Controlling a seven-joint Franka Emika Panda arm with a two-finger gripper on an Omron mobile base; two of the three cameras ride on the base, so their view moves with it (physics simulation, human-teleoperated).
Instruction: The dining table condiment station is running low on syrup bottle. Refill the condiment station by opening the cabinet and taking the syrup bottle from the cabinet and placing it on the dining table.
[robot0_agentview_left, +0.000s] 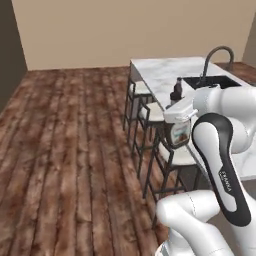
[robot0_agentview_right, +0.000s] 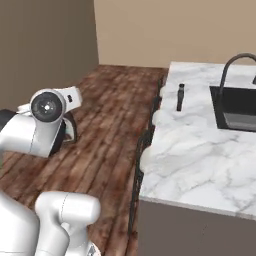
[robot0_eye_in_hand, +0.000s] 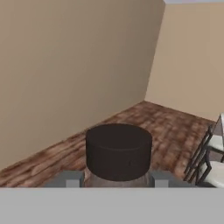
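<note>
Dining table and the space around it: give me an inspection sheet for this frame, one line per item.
Surface: dining table, white grey-veined marble top, black inset sink with arched faucet.
Job's things: syrup bottle off the table, held in the claw beside the stools; its black cap fills the hand view's lower middle.
Clutter: one slim dark bottle upright on the table near the sink.
Grippers: claw shut on the syrup bottle, a finger at each side below the cap.
Cables: nothing seen.
Surroundings: wood plank floor, beige walls, white-cushioned black stools along the table's edge.
</note>
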